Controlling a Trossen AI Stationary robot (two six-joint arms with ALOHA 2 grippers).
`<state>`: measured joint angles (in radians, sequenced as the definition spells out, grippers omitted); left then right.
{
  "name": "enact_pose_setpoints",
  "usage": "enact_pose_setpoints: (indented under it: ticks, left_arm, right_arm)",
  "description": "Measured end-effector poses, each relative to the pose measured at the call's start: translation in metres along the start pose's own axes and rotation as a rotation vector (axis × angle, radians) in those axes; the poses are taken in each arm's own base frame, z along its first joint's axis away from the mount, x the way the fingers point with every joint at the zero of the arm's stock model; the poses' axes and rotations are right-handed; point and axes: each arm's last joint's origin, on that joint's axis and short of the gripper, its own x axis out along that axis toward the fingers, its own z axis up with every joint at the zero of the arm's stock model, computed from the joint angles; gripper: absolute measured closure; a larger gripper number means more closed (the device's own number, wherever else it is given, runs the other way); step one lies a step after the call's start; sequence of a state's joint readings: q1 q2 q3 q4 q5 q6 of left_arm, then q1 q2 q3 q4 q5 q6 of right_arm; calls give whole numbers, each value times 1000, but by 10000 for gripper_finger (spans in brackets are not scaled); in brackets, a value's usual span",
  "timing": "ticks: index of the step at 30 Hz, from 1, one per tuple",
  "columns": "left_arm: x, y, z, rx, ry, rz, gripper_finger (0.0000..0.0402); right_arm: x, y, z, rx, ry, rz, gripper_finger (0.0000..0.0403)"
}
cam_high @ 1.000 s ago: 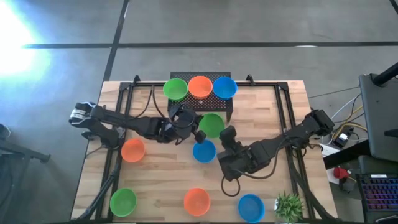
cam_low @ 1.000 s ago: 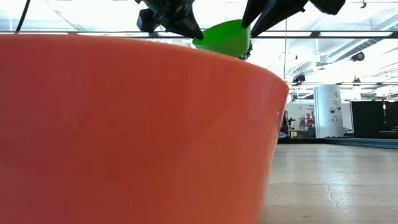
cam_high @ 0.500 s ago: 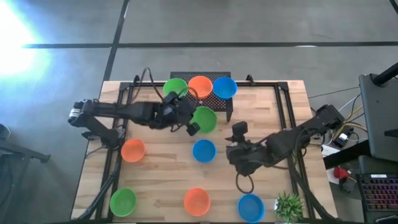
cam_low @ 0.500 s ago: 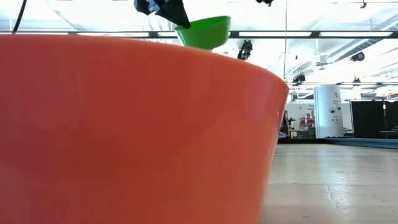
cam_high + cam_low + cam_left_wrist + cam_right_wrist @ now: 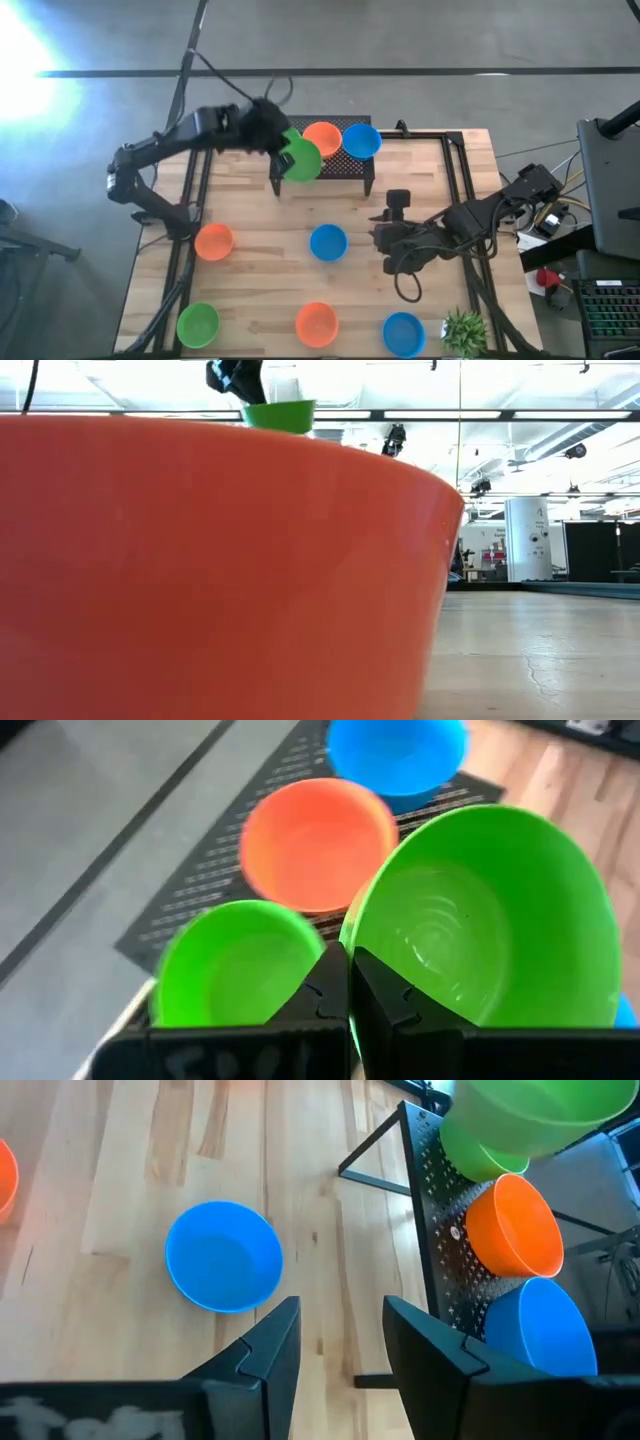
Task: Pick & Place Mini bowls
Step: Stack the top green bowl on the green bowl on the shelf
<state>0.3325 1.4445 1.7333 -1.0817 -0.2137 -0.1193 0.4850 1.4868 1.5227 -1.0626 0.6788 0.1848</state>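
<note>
While three bowls sit on the black rack [image 5: 340, 168], the left gripper [image 5: 277, 152], clamped on a green mini bowl [image 5: 300, 160], carries it toward the rack's green one [image 5: 232, 975]; right gripper [image 5: 392, 228] empty, jaws apart; five bowls left on the table [image 5: 260, 260]

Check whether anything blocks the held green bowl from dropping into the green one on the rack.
Nothing visible does. The left gripper, shut on the green bowl, carries it toward the green bowl on the rack. The orange bowl sits beside, not between.
</note>
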Motion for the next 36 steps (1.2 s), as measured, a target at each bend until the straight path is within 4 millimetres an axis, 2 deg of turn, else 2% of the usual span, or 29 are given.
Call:
enact_pose_setpoints:
  ticks: [8,11,14,18,36]
  left_arm:
    - [5,76,-2,-44,50,-9,401]
    - [6,97,-7,-57,86,-12,401]
    - [10,109,-10,-66,111,8,401]
    - [19,115,-10,-63,131,-1,401]
    - [58,119,-12,-83,244,-47,401]
  right_arm:
    - [0,0,0,6,-1,0,274]
    - [0,0,0,31,-1,0,275]
    - [0,0,0,45,-1,0,274]
    - [0,0,0,46,-2,0,274]
    - [0,0,1,48,-4,-1,282]
